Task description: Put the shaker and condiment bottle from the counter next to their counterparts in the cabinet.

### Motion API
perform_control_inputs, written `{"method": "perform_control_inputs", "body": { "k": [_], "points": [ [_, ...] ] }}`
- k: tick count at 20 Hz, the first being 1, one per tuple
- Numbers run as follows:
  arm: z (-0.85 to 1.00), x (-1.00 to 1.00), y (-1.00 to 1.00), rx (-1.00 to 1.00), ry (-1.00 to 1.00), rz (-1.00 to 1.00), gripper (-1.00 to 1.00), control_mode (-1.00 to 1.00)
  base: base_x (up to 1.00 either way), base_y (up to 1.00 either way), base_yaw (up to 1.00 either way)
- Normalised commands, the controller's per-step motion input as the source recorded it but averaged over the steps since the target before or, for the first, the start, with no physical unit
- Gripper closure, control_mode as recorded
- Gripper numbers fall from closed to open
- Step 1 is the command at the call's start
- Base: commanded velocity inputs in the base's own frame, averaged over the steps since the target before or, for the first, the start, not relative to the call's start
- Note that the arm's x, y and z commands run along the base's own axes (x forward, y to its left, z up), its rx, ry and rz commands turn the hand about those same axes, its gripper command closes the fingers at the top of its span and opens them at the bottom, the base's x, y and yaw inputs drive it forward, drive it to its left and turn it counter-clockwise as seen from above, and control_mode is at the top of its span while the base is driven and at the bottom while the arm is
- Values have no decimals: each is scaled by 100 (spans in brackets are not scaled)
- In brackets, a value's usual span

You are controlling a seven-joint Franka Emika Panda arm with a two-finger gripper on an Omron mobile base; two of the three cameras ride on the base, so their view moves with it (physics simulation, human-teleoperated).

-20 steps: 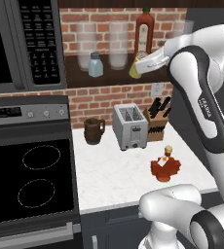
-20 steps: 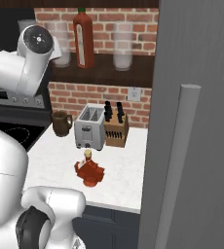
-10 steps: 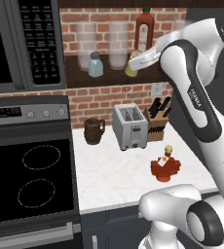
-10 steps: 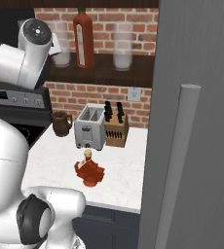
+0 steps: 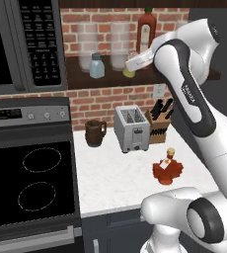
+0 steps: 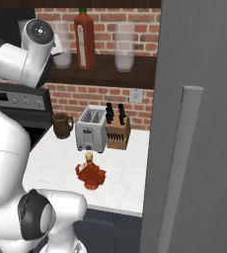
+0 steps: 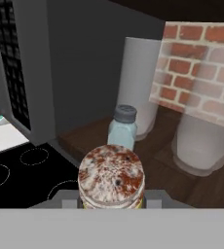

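The step in hand is the placing of the shaker (image 7: 112, 177): the claw (image 5: 131, 68) is closed on it and holds it up at the level of the cabinet (image 5: 81, 79) shelf, with the speckled cap of the shaker close to the camera in the hand view. Just beyond it on the dark shelf board stands the pale blue shaker (image 7: 122, 127), one of the counterparts, with two frosted glasses (image 7: 199, 141) behind it against the brick wall. In the left base view the yellow body of the held shaker appears near the front edge of the shelf, to the right of the blue one; if its base already touches the board I cannot tell, because the hand covers it. The next move, as I judge it, calls for a short advance toward the blue shaker, then a gentle lowering until the shaker stands upright on the wood, and only then the opening of the claw. Care is needed not to push the blue shaker or the glasses. The condiment bottle (image 5: 167, 170) is on the desk (image 5: 110, 178), in front of the toaster (image 5: 131, 128) and knife block (image 5: 158, 127), and the tall red bottle (image 6: 84, 37) waits on the shelf for it.
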Motion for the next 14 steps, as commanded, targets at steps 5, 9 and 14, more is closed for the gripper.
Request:
{"method": "perform_control_inputs", "body": {
  "k": [5, 9, 14],
  "points": [
    [-7, 7, 0, -1, 0, 0, 100, -100, 0, 0, 0],
    [-11, 4, 0, 0, 0, 0, 100, -100, 0, 0, 0],
    [-20, 4, 0, 0, 0, 0, 100, -100, 0, 0, 0]
  ]
}}
